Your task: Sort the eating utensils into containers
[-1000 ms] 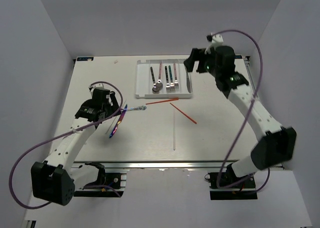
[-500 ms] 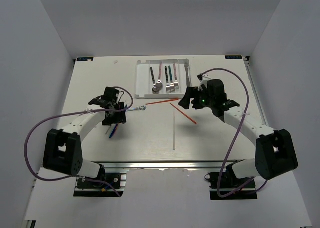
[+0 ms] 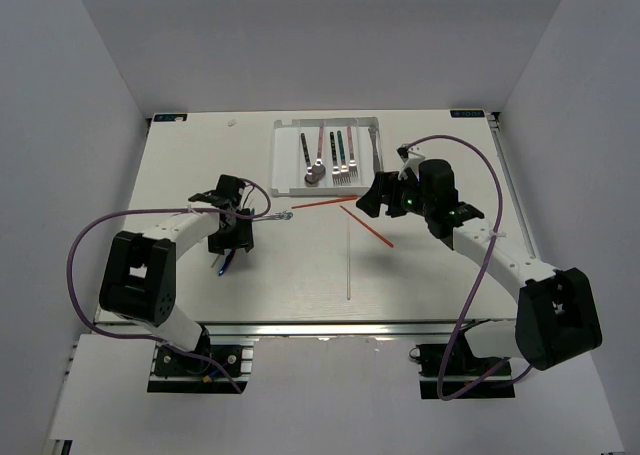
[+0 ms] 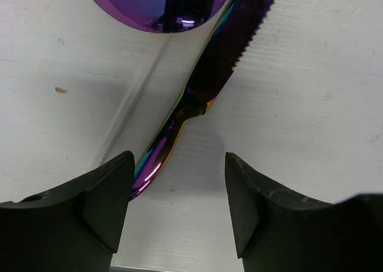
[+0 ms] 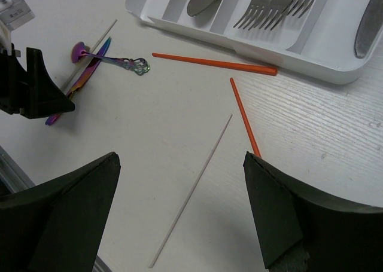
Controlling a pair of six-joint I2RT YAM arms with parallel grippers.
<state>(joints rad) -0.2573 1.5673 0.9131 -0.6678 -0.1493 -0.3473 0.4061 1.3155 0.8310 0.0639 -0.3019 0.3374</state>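
Knife [image 4: 221, 63] tip cut off | L jaws apart astride handle, nothing gripped | R jaws wide, empty

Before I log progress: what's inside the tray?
The tray holds spoons, forks and a knife in its compartments; the leftmost looks bare. From above, the right claw covers the near right corner; the wrist view shows only the knife there.

my left arm [image 3: 175, 225] and right arm [image 3: 495, 253], slim white links between chunky black joint housings, a purple cable [image 3: 75, 247] looping loose off each, black base mounts [image 3: 205, 360] at the near edge, on my wrist feeds matte black wedge-shaped fingers [image 4: 105, 203], lightly scuffed
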